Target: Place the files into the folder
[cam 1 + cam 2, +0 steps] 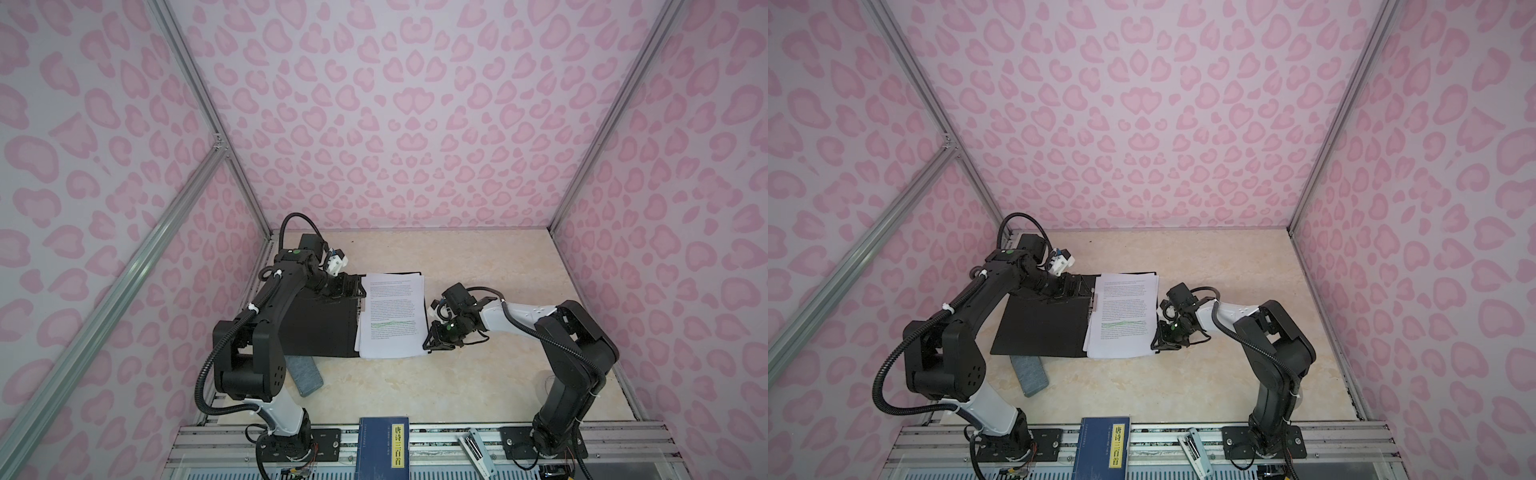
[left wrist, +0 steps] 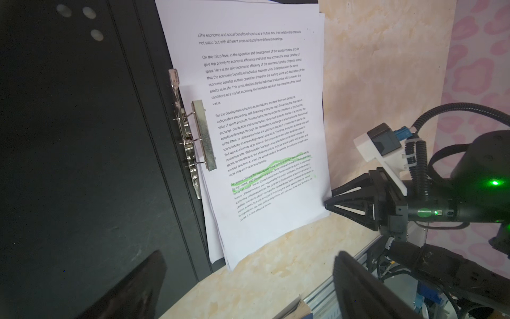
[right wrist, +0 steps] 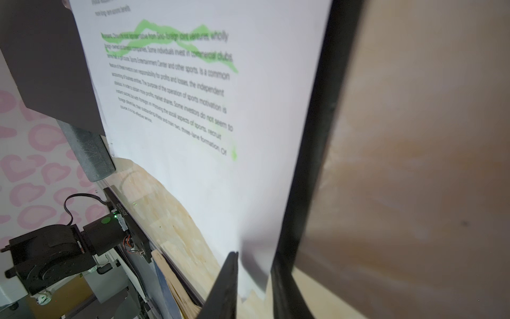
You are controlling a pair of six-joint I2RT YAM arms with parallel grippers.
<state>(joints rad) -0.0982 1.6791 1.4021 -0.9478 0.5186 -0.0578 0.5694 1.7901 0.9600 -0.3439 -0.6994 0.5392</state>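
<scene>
The folder [image 1: 316, 328] lies open, stiff and flat; the files [image 1: 392, 316] rest on its right leaf, light, floppy sheets likely best pinched at an edge. The left gripper [image 1: 353, 289] hovers spread wide; the right gripper [image 1: 428, 345] stands narrowly parted around their near corner.

The right half of the thin black-lined folder [image 1: 320, 328] is being covered by the white printed paper sheets [image 1: 392, 316]; the grey foam block [image 1: 305, 376] is being partly hidden beneath it; the dark blue book [image 1: 376, 453] is being cut off by the bottom edge.
</scene>
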